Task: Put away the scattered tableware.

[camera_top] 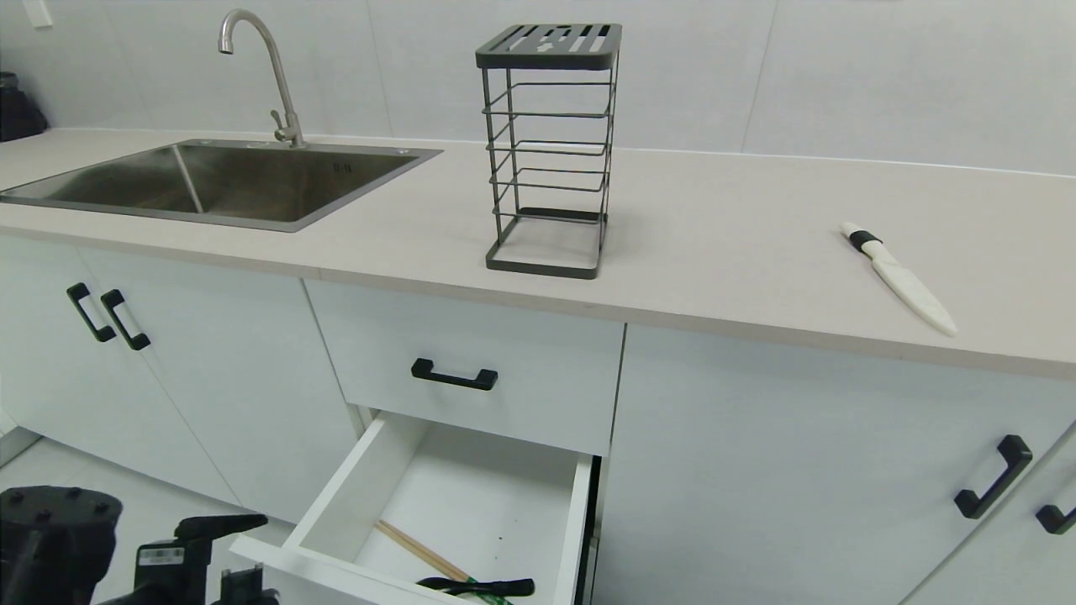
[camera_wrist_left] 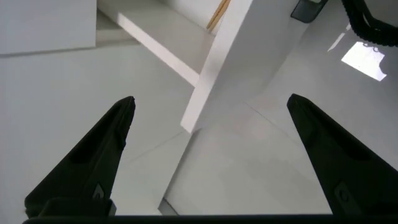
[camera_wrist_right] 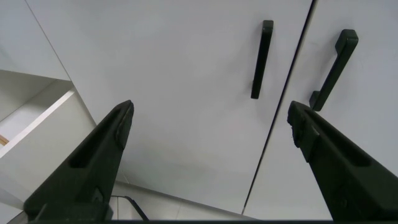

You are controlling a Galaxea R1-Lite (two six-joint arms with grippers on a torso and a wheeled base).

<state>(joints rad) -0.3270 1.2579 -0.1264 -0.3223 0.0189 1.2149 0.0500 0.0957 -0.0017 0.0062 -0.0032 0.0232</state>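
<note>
While the right tool (camera_wrist_right: 210, 115) gapes, the knife (camera_top: 899, 278) lies seemingly well above.

Bright even light, faint soft shadows

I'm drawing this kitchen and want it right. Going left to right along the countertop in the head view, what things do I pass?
sink → black wire knife rack → white knife
</note>
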